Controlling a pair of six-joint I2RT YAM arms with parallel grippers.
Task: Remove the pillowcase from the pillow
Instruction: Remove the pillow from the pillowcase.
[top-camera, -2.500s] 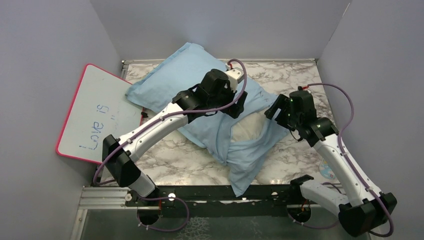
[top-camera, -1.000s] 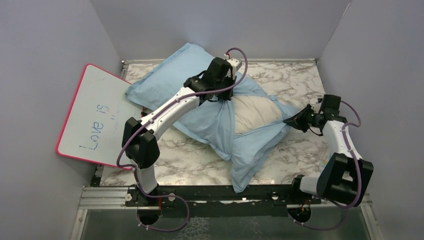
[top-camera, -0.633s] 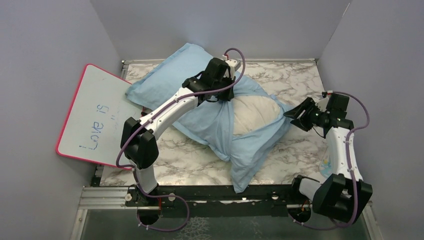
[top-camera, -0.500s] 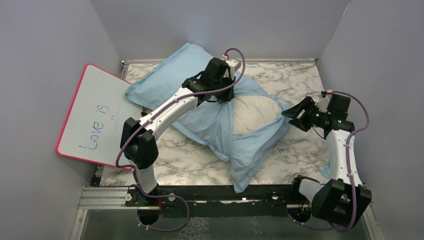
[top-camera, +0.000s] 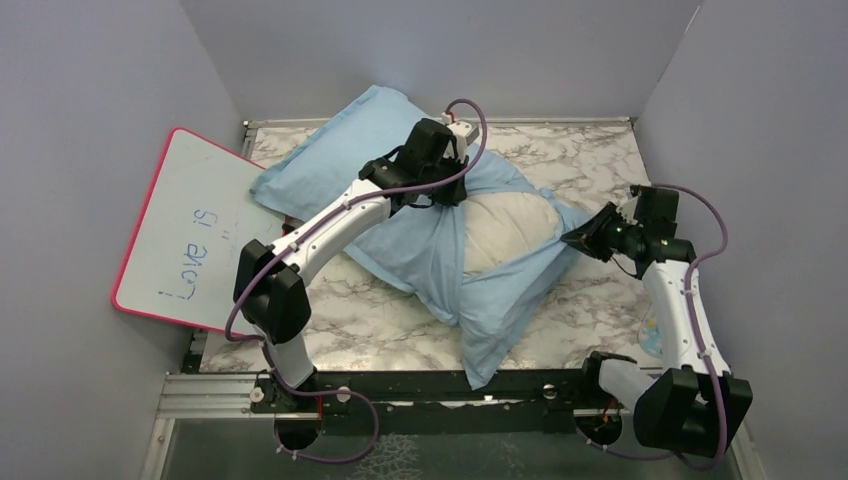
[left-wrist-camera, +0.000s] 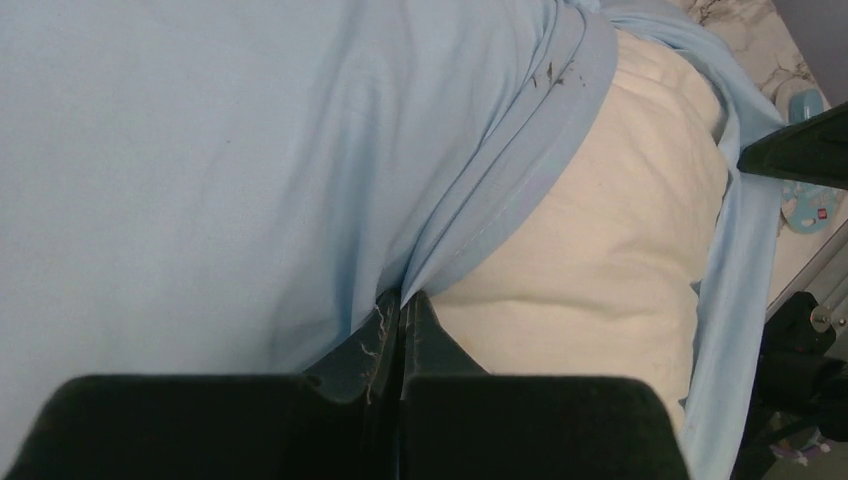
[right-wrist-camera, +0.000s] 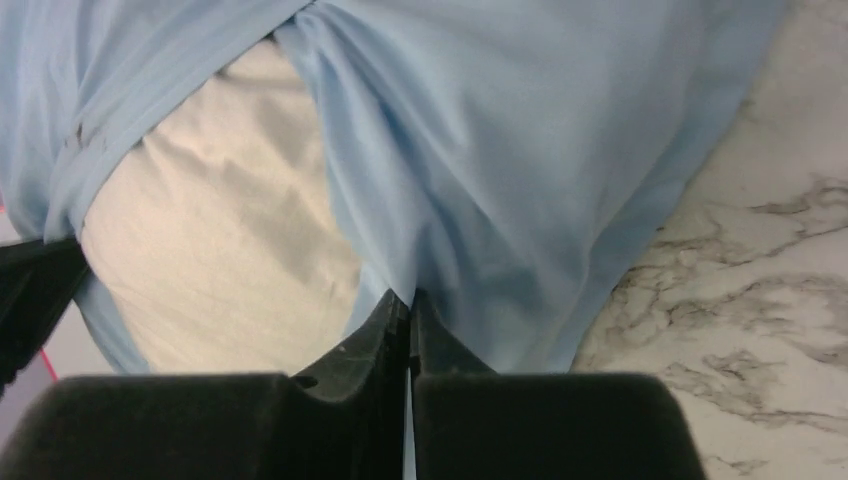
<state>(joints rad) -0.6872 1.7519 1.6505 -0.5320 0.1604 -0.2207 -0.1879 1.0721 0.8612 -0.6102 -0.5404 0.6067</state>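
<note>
Whiteboard (top-camera: 195, 235) at 9 o'clock, not involved. Left gripper (left-wrist-camera: 401, 300) pinched shut on the pillowcase (top-camera: 340, 165) hem, 10 o'clock side of the opening. Pillow (top-camera: 505, 225) lies centre, only a patch bare through the mouth (most of it sleeved). Right gripper (right-wrist-camera: 410, 298) looks clamped on the hem at 3 o'clock, though cloth hides the tips. Barely started: whole sleeve to strip. Pillow's far end covered, shape hard to judge.

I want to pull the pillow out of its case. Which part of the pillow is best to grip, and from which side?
Probably the bare off-white bulge of the pillow, the only part that the pillowcase leaves uncovered. Come from above on the right, where the cloth mouth gapes, and pinch a fold of the soft surface.
</note>
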